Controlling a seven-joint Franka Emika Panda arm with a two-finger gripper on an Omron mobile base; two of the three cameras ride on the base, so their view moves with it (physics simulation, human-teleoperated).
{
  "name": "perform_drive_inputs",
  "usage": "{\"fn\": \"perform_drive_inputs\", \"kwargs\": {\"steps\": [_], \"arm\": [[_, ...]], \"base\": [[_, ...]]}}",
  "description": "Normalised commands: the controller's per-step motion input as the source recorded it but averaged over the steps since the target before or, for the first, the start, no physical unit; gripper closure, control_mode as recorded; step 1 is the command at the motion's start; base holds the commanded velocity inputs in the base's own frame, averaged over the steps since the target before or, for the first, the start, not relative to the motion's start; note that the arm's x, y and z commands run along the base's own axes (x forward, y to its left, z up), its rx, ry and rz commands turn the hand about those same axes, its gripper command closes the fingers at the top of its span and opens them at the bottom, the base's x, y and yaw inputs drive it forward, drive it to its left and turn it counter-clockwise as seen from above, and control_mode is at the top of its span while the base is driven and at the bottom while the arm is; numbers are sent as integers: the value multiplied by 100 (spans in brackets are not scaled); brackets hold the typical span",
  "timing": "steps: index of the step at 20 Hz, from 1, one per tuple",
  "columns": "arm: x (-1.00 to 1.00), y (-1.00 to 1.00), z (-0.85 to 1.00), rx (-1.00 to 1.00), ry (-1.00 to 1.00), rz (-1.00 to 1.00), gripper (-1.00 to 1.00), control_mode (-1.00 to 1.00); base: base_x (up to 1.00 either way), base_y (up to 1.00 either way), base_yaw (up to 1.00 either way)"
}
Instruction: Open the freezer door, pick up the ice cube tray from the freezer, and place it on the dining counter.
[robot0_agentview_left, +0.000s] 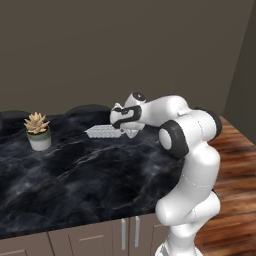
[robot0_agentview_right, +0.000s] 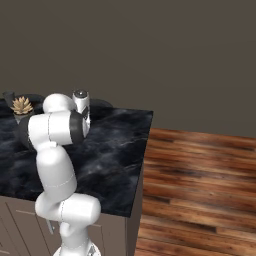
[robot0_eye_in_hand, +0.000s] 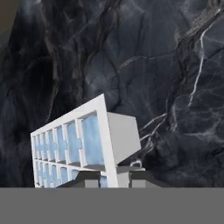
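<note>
Over on the left of the left base view, a small potted succulent (robot0_agentview_left: 37, 131) is being shown standing upright on the dining counter (robot0_agentview_left: 90, 175), well apart from the action. Moving right, the ice cube tray (robot0_agentview_left: 102, 131) is being seen lying low over the black marble, its compartments turned sideways, away from the camera, and its pale ridged underside showing. Right beside it, the gripper (robot0_agentview_left: 129, 131) is being held at the tray's right end, with the white arm being folded back from there toward the counter's right edge.

In the right base view, the succulent (robot0_agentview_right: 21, 106) is being glimpsed at the far left of the counter (robot0_agentview_right: 120, 150), while the wooden floor (robot0_agentview_right: 200, 190) is being shown stretching away to the right.

In the hand view, the tray (robot0_eye_in_hand: 72, 146) is being seen close up and tilted, its blue cells running off to the left above the veined marble (robot0_eye_in_hand: 166, 65). The fingers are being kept closed on the tray's near rim, gripping it at the end wall. Whether the tray is actually touching the slab is hard to be told from here; it is possibly just resting.
</note>
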Motion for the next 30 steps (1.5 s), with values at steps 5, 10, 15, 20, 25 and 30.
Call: {"fn": "perform_drive_inputs", "kwargs": {"steps": [5, 10, 15, 20, 25, 30], "arm": [[1, 0, -7, 0, 0, 0, -100, -100], [0, 0, 0, 0, 0, 0, -100, -100], [0, 0, 0, 0, 0, 0, -100, -100], [0, -2, 8, 0, 3, 0, -100, -100], [0, -9, 26, 0, 4, 0, -100, -100], [-16, -19, 37, -3, 3, 1, -100, -100]], "base": [[0, 0, 0], [0, 0, 0], [0, 0, 0], [0, 0, 0], [0, 0, 0], [0, 0, 0]]}}
